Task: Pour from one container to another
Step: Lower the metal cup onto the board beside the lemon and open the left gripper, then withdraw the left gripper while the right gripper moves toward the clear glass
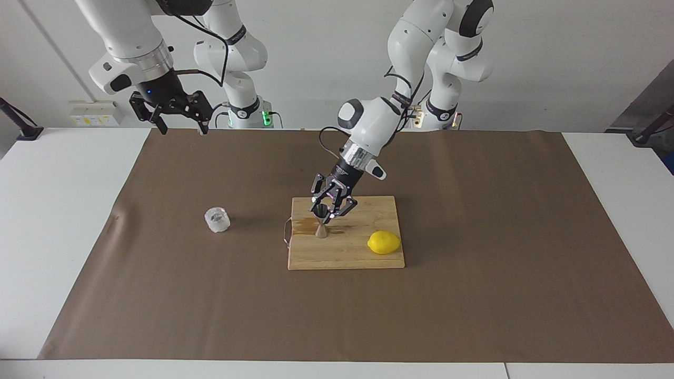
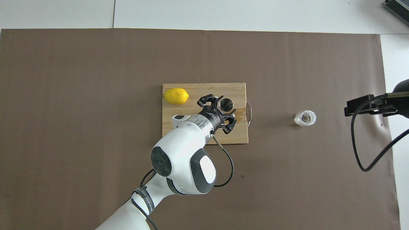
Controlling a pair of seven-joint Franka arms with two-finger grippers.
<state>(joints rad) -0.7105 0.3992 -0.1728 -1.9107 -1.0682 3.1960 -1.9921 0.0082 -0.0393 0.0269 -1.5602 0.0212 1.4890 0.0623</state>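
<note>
Centrally, on a brown mat (image 1: pixel 474 237), a wooden cutting board (image 1: pixel 347 255); clock directions below taken with twelve pointing away from the robots and three toward the right arm's end of the table. At about two o'clock on the board, standing upright, the steel jigger (image 1: pixel 321 223), hourglass-shaped, mouth up and dark inside; impossible to tell whether any liquid inside. Reaching in from seven o'clock and slanting down over the board, the left gripper (image 1: pixel 327 210), released, fingers parted on either side of the jigger's upper cone; too fine to judge whether either fingertip touches the metal. From overhead, only the jigger's round mouth on show, lower cone hidden beneath it, and the middle of the board covered by the left wrist. At ten o'clock on the board, a yellow lemon (image 1: pixel 384 242), well apart from the jigger. Next to the jigger's foot, toward three o'clock, a darker wet-looking stain (image 1: pixel 303 226). At the board's three o'clock end, a thin wire loop (image 1: pixel 286 231). Off the board at three o'clock, alone on the mat, the clear faceted cup (image 1: pixel 217 220), upright; contents hard to make out through the frosty wall. Waiting high over the mat's edge at roughly three o'clock, the right gripper (image 1: pixel 181 126), spread wide and holding nothing; from overhead mostly cut off by the frame's edge.
</note>
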